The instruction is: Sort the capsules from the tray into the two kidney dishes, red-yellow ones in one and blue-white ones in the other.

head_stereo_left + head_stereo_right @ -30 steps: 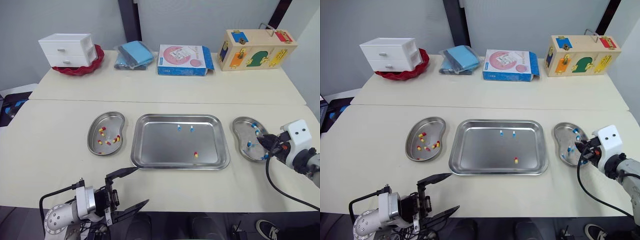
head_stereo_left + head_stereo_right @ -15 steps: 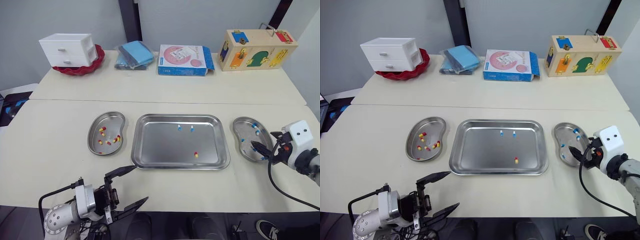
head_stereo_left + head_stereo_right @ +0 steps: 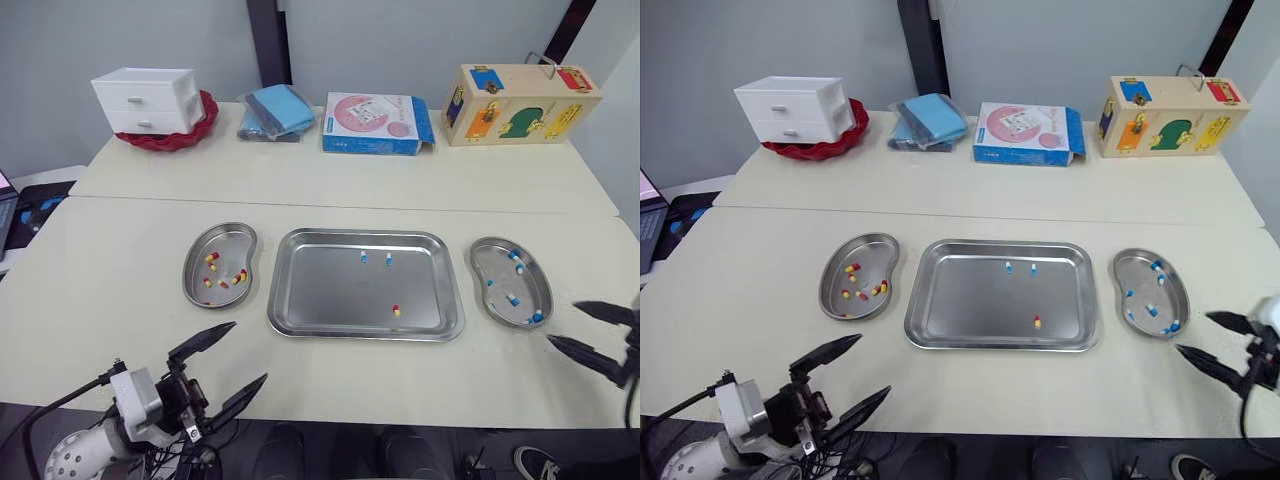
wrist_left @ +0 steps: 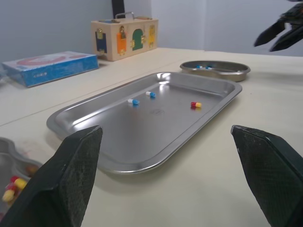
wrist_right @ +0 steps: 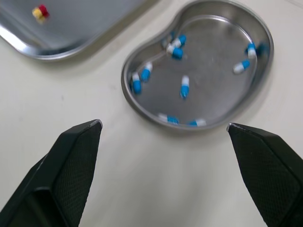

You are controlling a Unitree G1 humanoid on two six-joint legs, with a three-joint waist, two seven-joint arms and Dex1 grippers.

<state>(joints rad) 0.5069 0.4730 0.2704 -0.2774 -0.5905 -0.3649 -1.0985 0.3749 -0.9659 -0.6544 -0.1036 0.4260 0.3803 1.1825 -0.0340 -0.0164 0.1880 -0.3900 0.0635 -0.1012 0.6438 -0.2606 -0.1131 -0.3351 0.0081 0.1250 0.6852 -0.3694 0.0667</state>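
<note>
Fingers spread wide and empty on left gripper (image 3: 249,351) and right gripper (image 3: 562,322), both at the near edge of the counter (image 3: 120,260) | tray (image 3: 330,300) in the middle | left kidney dish (image 3: 228,240) has red-yellow ones, right kidney dish (image 3: 525,285) blue-white ones | in tray: two blue-white capsules (image 3: 363,257), one red-yellow capsule (image 3: 396,310)
</note>
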